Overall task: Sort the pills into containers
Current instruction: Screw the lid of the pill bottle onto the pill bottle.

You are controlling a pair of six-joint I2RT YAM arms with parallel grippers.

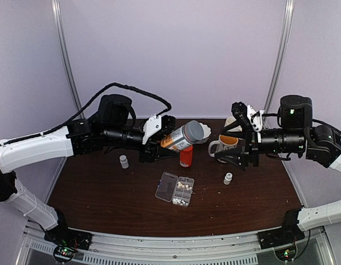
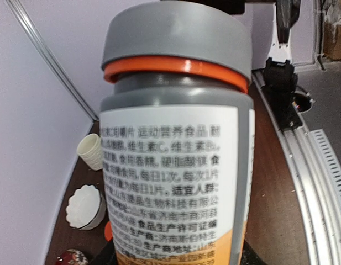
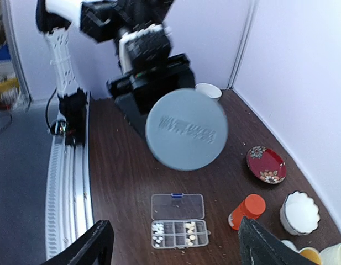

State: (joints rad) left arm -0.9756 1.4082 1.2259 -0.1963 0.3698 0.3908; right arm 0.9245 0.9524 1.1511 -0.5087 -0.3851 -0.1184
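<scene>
Both over the brown table [image 1: 104, 193], the left gripper [image 1: 166, 139] clamps a big grey-capped bottle [image 1: 184, 136] held sideways, the right gripper [image 1: 232, 144] faces its cap with fingers spread, and the open clear organizer [image 1: 166, 185] below holds white pills [image 1: 184, 187] in some cells.

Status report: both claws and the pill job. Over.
Left claw shut on grey bottle, cap on. Right claw open, facing the cap. Organizer lid open, pills in some cells. Nothing between claw and cap.
</scene>
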